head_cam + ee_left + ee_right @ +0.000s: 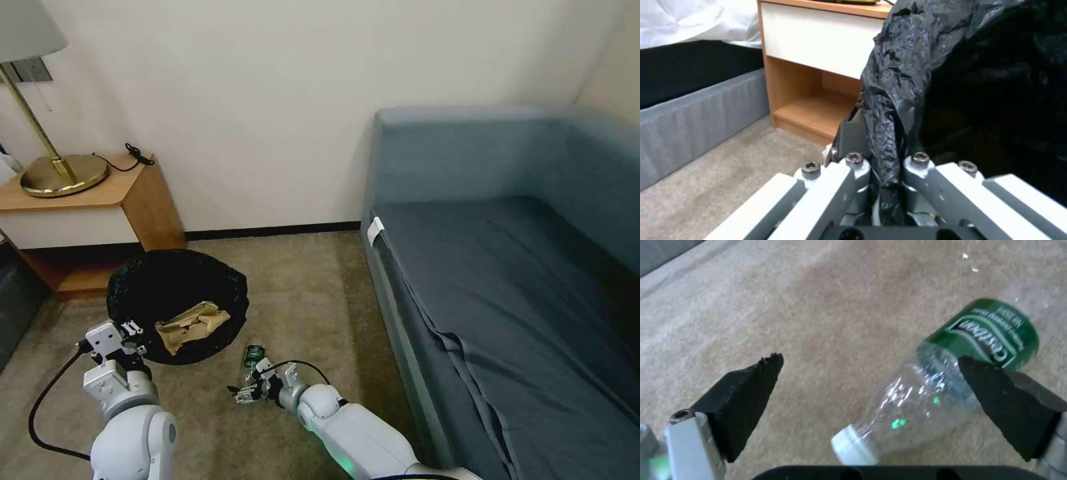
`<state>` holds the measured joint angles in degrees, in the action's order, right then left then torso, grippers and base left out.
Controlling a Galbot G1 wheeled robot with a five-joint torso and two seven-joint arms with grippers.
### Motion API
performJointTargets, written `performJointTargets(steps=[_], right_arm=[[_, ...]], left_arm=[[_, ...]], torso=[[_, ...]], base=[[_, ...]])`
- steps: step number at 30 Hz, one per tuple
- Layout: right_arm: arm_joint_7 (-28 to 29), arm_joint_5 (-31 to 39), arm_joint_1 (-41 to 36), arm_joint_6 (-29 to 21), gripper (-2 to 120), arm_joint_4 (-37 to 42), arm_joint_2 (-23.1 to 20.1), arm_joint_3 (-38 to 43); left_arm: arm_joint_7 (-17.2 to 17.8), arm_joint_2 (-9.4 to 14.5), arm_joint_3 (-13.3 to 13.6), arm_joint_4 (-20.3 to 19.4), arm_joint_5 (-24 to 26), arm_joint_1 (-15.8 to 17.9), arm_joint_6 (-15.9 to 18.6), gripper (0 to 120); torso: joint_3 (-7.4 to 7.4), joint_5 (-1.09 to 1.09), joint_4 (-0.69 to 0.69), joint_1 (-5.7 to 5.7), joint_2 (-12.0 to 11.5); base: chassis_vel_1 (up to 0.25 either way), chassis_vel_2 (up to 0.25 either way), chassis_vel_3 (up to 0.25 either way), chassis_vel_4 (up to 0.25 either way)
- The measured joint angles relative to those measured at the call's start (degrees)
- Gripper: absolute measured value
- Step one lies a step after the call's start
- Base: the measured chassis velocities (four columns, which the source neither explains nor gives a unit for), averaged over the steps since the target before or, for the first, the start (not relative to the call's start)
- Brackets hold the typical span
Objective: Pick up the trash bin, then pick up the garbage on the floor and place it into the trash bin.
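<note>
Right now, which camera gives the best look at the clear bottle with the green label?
The right wrist view: the bottle lies on the carpet between the right gripper's open fingers, its label and white cap plain. The head view shows it small, beside the trash bin. The left wrist view shows the bin's black bag instead.

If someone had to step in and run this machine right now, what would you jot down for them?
Left pincer: shut on the black liner at the rim of the trash bin, holding it beside the nightstand.
Right pincer: open, low over the carpet, its fingers either side of the clear bottle, not gripping.
Done: bin is held; the crumpled tan paper bag lies inside it.
Left: close on the bottle, which lies on its side on the floor, and drop it into the bin.
</note>
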<state>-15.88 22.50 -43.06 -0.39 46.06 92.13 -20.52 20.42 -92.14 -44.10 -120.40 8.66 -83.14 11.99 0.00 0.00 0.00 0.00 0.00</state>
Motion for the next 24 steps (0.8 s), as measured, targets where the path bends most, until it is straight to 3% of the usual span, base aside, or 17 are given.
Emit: performJointTargets(steps=[13,24], right_arm=[[1.9,0.0,-0.1,0.4,100,0.5,0.0,-0.7],[11.6,4.9,-0.8,-5.0,100,4.4,0.0,-3.5]], left_arm=[[0.0,0.0,0.3,0.0,-0.2,0.1,0.0,3],[0.0,0.0,0.7,-0.2,-0.9,0.0,0.1,3]], torso=[[0.0,0.0,0.0,0.0,0.0],[0.0,0.0,0.0,0.0,0.0]], base=[[-0.008,0.008,0.005,-0.007],[0.0,0.0,0.0,0.0]])
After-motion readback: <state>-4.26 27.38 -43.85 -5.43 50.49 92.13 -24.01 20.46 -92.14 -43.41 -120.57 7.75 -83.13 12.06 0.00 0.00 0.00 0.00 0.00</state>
